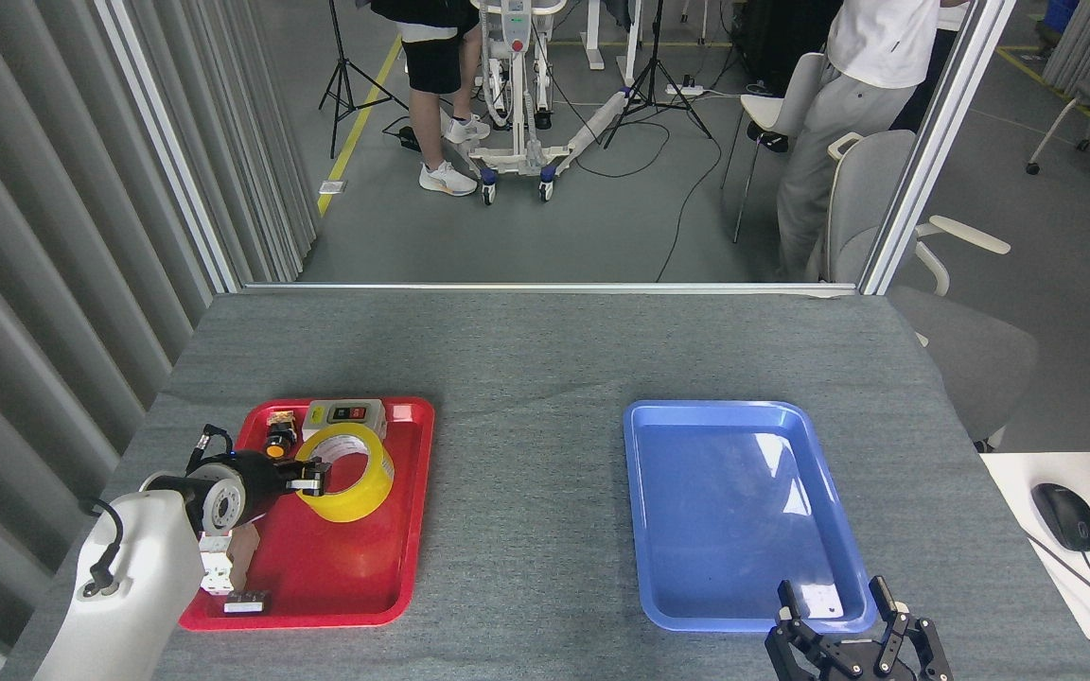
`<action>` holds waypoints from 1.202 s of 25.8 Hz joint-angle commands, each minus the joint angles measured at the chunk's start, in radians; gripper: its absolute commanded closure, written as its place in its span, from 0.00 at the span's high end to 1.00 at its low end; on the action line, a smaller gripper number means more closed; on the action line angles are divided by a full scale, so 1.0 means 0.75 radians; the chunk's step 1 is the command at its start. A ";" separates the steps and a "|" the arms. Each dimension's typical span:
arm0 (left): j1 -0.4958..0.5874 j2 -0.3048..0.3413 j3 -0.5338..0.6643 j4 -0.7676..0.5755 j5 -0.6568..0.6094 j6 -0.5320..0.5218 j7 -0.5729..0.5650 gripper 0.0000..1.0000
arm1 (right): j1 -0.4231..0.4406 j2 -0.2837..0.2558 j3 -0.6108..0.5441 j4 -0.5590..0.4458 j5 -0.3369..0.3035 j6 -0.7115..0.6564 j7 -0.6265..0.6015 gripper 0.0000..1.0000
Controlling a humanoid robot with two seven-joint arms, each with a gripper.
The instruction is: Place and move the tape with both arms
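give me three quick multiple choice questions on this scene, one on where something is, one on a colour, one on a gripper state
1. Where is the tape?
A. over the red tray
B. in the blue tray
C. on the bare table

2. What colour is the empty tray?
A. green
B. blue
C. white

3. How is the right gripper?
A. shut on the tape
B. shut on a mouse
C. open, holding nothing

Answers: 1 A, the roll sits over the red tray at the left gripper. 2 B, the tray on the right is blue and bare. 3 C, its fingers stand spread with nothing between them.
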 commanded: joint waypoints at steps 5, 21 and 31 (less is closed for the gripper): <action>0.091 0.028 0.086 -0.025 0.529 -0.328 0.095 0.00 | -0.003 -0.023 0.002 0.003 -0.116 -0.012 0.002 1.00; 0.359 -0.215 0.088 -0.097 1.027 -0.655 -0.030 0.00 | -0.066 -0.377 0.016 0.105 -0.805 -0.162 0.007 1.00; 0.430 -0.301 -0.072 -0.264 1.033 -0.655 -0.075 0.00 | -0.072 -0.567 0.186 0.123 -1.294 -0.448 0.250 1.00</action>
